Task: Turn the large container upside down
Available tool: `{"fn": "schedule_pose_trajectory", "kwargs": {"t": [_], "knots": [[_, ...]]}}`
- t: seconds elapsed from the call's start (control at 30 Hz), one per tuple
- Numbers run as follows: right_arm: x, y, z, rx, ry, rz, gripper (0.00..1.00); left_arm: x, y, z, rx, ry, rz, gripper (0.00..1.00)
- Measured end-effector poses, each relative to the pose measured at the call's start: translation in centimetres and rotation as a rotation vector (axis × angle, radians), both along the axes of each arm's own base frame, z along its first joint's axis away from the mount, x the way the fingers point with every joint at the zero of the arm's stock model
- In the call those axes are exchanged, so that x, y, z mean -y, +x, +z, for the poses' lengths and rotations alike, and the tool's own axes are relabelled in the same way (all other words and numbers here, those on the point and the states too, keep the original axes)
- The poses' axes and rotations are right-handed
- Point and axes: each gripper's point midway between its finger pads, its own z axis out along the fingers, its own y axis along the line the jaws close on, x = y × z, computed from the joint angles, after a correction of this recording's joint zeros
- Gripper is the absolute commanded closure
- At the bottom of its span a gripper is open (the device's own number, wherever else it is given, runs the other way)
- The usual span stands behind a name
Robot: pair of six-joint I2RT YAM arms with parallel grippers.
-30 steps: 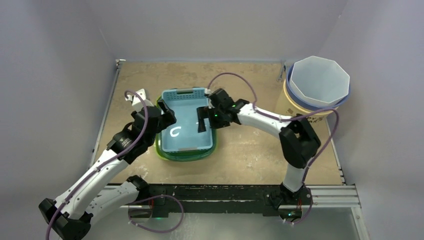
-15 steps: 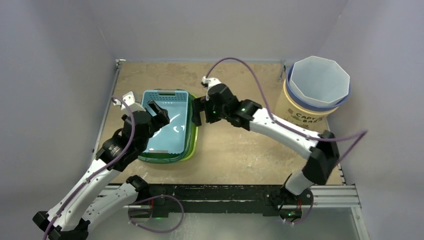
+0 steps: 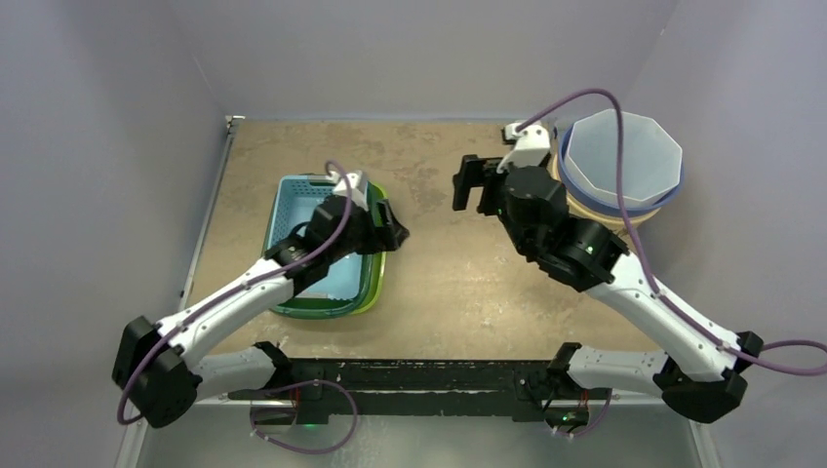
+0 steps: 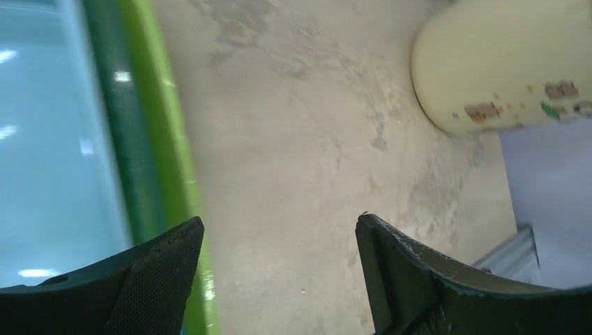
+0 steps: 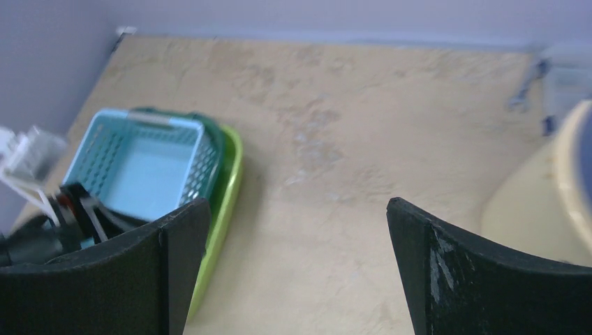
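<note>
left claw [image 4: 276, 227] and right claw [image 5: 298, 206] both gape empty; the tub [image 4: 502, 63] looks light, stiff and smooth-sided, so pinching its rim seems the surest hold.

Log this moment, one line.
left gripper: open, at nested baskets edge | right gripper: open, near large container | large container: upright, not gripped

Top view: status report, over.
Left pincer open, right pincer open, both empty. Blue basket upright, nested in green trays, not flipped. Nothing blocking.
</note>
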Motion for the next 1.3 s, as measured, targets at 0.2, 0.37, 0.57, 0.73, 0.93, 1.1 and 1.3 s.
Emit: {"fn": "schedule_pose_trajectory", "kwargs": {"t": [0.2,0.37,0.57,0.73,0.93,1.1,1.3], "knots": [[6.1,1.1,2.2,0.117,-0.133,-0.252,0.01,7.6,-3.1,-3.8,-0.055,0.049,-0.254,0.21],[12.0,4.4,1.1,0.065,-0.276,-0.479,0.01,9.1,-3.8,-5.3,-0.071,0.068,-0.299,0.21],[18.8,5.4,1.0,-0.001,-0.277,-0.654,0.01,9.5,-3.0,-5.7,-0.062,0.099,-0.307,0.21],[19.7,6.0,1.1,-0.041,-0.208,-0.623,0.01,9.9,-2.1,-6.0,-0.053,0.127,-0.301,0.21],[18.5,7.4,-2.6,-0.174,-0.21,-0.533,0.01,9.3,-1.6,-9.0,-0.099,0.197,-0.265,0.21],[17.8,7.6,-4.7,-0.233,-0.23,-0.486,0.01,8.4,-1.7,-12.3,-0.175,0.269,-0.233,0.21],[17.7,7.6,-4.8,-0.234,-0.233,-0.475,0.01,8.2,-0.9,-12.5,-0.191,0.242,-0.174,0.21]]}}
